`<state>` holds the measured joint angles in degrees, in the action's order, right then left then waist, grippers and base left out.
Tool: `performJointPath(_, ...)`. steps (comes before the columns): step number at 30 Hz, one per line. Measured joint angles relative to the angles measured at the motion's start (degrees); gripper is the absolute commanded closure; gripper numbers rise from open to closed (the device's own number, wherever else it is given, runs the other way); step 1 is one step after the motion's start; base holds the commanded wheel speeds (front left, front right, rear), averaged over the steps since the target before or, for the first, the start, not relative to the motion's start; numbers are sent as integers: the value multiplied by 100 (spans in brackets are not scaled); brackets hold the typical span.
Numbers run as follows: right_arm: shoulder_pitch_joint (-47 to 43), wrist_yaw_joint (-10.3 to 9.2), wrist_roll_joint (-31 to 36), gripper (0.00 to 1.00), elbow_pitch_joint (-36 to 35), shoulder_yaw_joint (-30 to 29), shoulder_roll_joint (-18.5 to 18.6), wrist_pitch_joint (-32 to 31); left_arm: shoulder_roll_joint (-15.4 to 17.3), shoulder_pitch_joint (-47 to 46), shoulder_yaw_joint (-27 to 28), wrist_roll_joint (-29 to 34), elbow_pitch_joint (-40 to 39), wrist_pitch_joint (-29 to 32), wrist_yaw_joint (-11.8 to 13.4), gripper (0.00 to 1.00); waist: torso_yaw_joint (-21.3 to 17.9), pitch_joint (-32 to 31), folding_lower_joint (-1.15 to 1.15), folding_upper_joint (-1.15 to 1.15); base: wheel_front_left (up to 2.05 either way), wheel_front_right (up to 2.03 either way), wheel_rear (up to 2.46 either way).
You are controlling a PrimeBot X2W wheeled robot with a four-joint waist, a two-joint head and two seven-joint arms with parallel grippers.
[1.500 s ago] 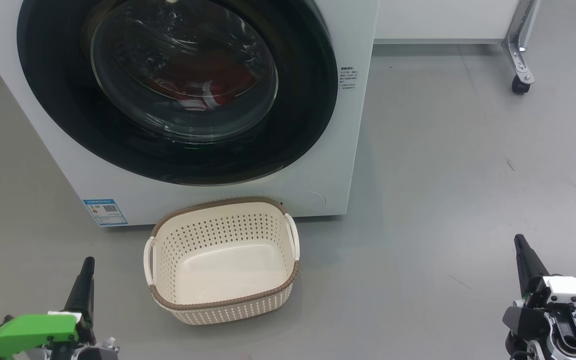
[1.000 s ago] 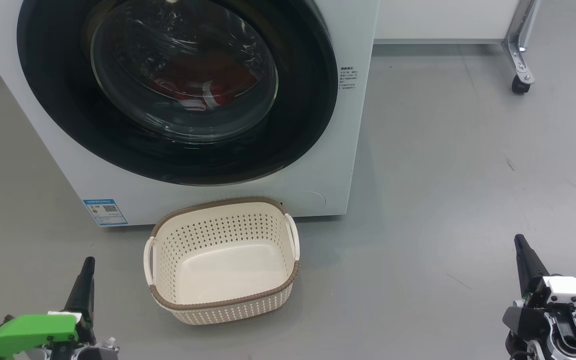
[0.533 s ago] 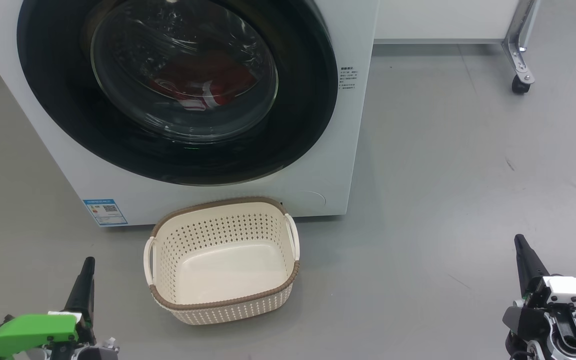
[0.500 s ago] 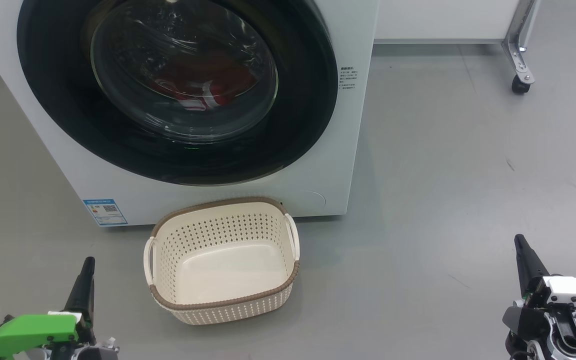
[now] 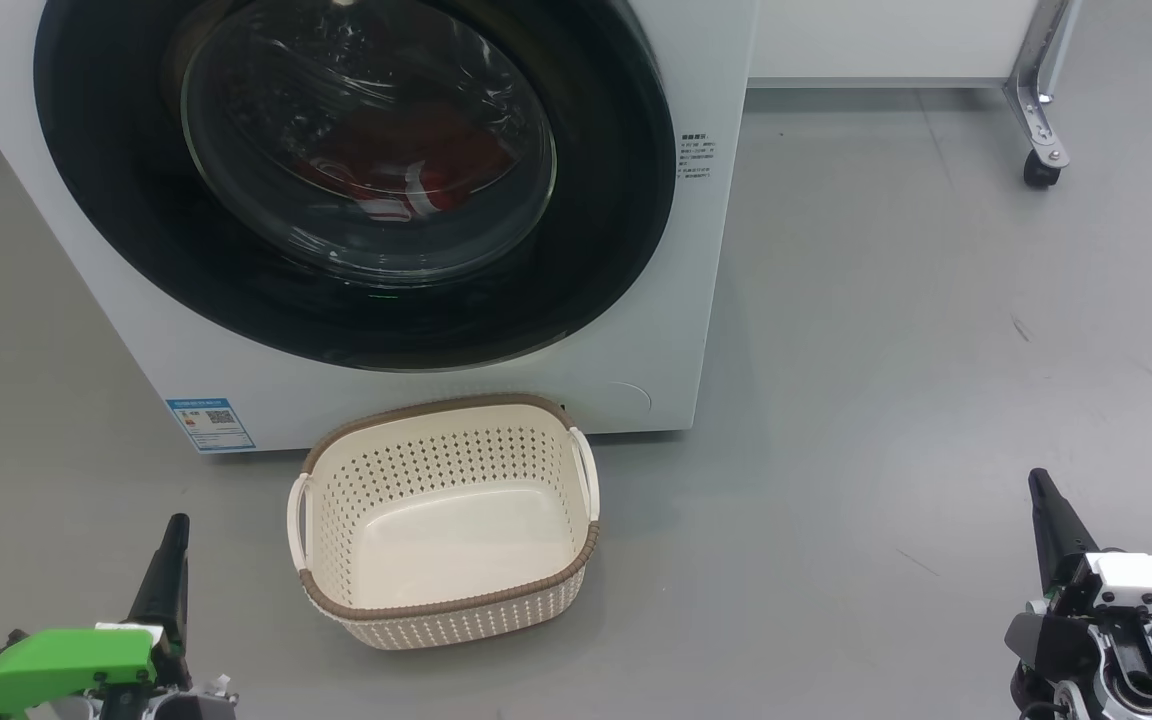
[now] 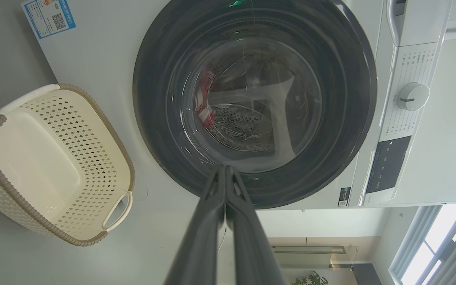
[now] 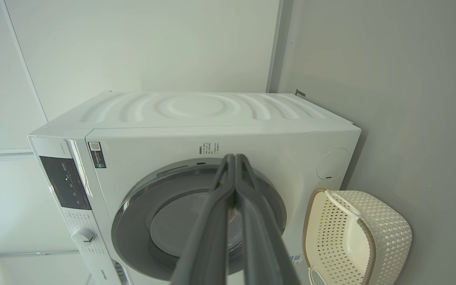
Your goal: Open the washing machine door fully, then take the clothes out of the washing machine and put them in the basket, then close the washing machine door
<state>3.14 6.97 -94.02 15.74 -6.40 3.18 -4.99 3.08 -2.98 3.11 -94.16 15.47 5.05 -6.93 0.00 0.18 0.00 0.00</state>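
The white washing machine (image 5: 676, 330) (image 7: 196, 111) stands ahead with its round black-rimmed door (image 5: 596, 250) (image 6: 354, 95) (image 7: 133, 221) closed. Red clothes (image 5: 406, 160) (image 6: 206, 114) with white trim lie in the drum behind the glass. The cream basket (image 5: 356, 480) (image 6: 34, 166) (image 7: 386, 229) sits empty on the floor just in front of the machine. My left gripper (image 5: 174, 528) (image 6: 225, 170) is low at the left of the basket, shut and holding nothing. My right gripper (image 5: 1038, 480) (image 7: 235, 158) is low at the far right, well away from the basket, also shut and empty.
Grey floor (image 5: 886, 350) spreads to the right of the machine. A metal leg with a caster wheel (image 5: 1038, 170) stands at the back right under a white cabinet (image 5: 886, 40). A control panel with a dial (image 6: 412, 97) runs along the machine's top edge.
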Motion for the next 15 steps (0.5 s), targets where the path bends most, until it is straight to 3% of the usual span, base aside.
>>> performJointPath(15,0,0,31,100,0,-3,-4,-1,-1,0,3,3,0,0,0,100,0,0,0,0,0,0,0)
